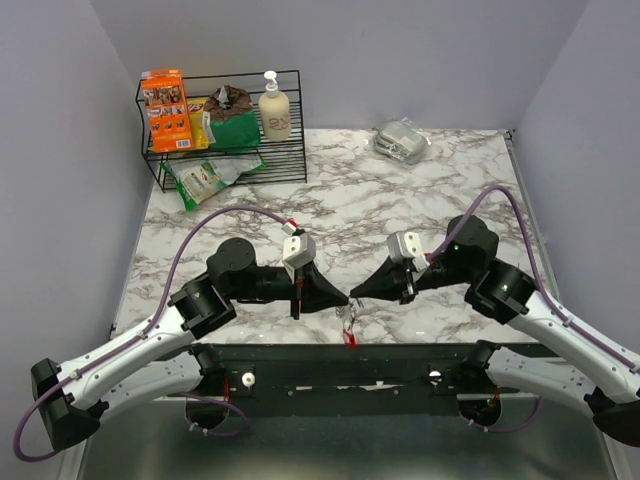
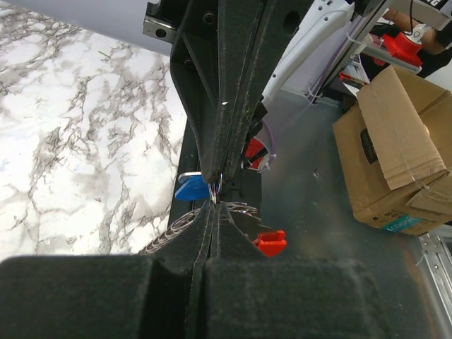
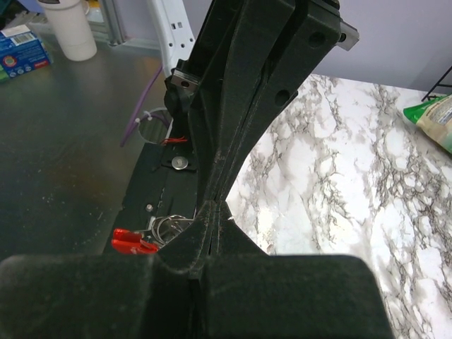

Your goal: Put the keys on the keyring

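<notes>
My left gripper (image 1: 340, 298) and right gripper (image 1: 356, 296) meet tip to tip over the table's near edge, both shut. In the left wrist view my left gripper (image 2: 213, 205) pinches a small silver ring (image 2: 216, 188) of the keyring. Its chain (image 2: 169, 229) and red clip (image 2: 270, 243) hang beside the jaws. The blue-headed key (image 2: 192, 189) sticks out at the right gripper's shut fingertips (image 2: 212, 166). In the right wrist view my right gripper (image 3: 215, 206) is shut, with the rings (image 3: 169, 226) and red clip (image 3: 133, 241) just left of it. The red clip (image 1: 348, 337) dangles below both tips. The other keys are hidden.
A black wire rack (image 1: 228, 160) with a soap bottle (image 1: 274, 108) and snack packs stands at the back left. A clear wrapped package (image 1: 402, 140) lies at the back right. The black base rail (image 1: 340, 362) runs under the grippers. A cardboard box (image 2: 399, 148) sits off the table.
</notes>
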`<state>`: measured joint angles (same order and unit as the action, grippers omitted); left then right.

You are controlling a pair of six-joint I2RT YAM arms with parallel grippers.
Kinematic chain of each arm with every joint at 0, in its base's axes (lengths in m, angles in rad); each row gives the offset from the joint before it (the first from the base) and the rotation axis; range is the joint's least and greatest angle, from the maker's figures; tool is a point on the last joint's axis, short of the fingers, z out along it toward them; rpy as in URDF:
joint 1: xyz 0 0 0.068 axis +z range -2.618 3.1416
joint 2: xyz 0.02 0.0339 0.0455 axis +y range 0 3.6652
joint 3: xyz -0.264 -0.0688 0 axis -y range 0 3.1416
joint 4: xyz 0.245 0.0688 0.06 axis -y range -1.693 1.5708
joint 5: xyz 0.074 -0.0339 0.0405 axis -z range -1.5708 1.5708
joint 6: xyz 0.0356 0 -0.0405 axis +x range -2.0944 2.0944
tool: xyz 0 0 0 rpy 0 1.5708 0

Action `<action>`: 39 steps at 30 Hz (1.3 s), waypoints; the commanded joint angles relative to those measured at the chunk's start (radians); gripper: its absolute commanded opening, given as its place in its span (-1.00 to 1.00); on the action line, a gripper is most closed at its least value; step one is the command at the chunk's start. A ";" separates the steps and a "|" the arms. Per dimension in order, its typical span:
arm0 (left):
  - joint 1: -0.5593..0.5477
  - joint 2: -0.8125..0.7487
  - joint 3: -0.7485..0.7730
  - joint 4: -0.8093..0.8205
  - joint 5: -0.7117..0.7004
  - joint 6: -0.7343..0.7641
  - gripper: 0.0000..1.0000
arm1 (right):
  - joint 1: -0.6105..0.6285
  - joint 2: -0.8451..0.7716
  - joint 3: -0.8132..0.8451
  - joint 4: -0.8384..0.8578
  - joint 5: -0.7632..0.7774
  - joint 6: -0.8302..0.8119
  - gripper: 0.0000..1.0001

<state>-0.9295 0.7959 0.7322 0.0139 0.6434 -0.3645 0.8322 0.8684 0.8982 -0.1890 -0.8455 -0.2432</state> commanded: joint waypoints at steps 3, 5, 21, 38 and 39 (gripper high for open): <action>-0.005 0.011 0.044 0.008 0.101 -0.014 -1.00 | 0.002 0.026 0.047 -0.023 0.002 -0.047 -0.99; -0.005 0.015 0.047 0.001 0.113 -0.014 -1.00 | 0.001 0.035 0.054 -0.026 -0.006 -0.053 -0.99; -0.005 0.048 0.050 0.004 0.154 -0.027 -1.00 | 0.001 0.075 0.091 -0.058 -0.063 -0.087 -0.99; -0.006 -0.021 -0.056 0.224 0.116 -0.097 -1.00 | 0.001 0.115 0.120 -0.023 -0.107 -0.082 -0.68; -0.006 -0.027 -0.066 0.236 0.116 -0.105 -1.00 | 0.001 0.121 0.123 -0.018 -0.113 -0.082 -0.67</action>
<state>-0.9287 0.8047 0.6903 0.1154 0.7277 -0.4274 0.8368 0.9691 0.9813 -0.2493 -0.9440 -0.3080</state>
